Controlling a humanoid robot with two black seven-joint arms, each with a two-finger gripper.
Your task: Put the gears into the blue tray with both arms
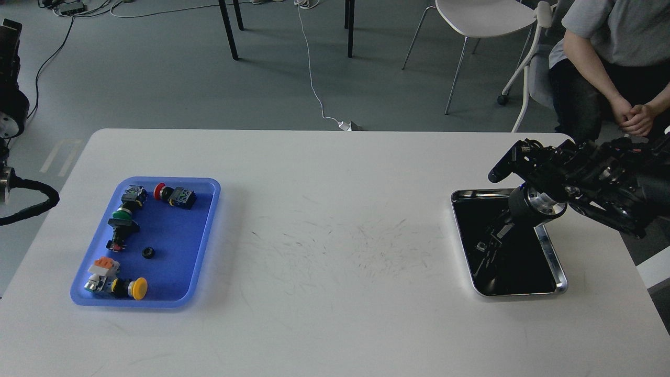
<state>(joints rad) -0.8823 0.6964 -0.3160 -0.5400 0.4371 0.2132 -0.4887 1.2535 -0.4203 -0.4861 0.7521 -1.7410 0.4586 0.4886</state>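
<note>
- Nearest me is bare white table [335, 324], scuffed with fine dark marks around the middle.
- Left of that sits the blue tray [207, 230], holding switches with a red cap [159, 190], a green cap [121, 213] and a yellow cap [138, 288].
- One gear [148, 253] lies in the tray's open middle, apart from the switches; it is the only one I can make out for certain.
- On the far right, the steel tray [559, 272] looks almost black inside, and the arm above it is mirrored in it.
- That right arm [602, 178] reaches in from the right edge, with its gripper [492, 242] pointing down into the steel tray.
- Dark claw against dark reflection: I cannot tell whether its jaws are apart, together, or holding anything.
- Whether more gears wait in the steel tray is hidden by that same darkness.
- A cable and a bulky joint of the left arm [15, 104] show at the left edge; its gripper is only partly in sight.
- A seated person [607, 57] watches from behind the table's right corner, hands clasped.
- My guess: the job is under way, with one gear delivered, and the right arm looks to be fetching from the steel tray.
- How many gears remain I cannot say.
</note>
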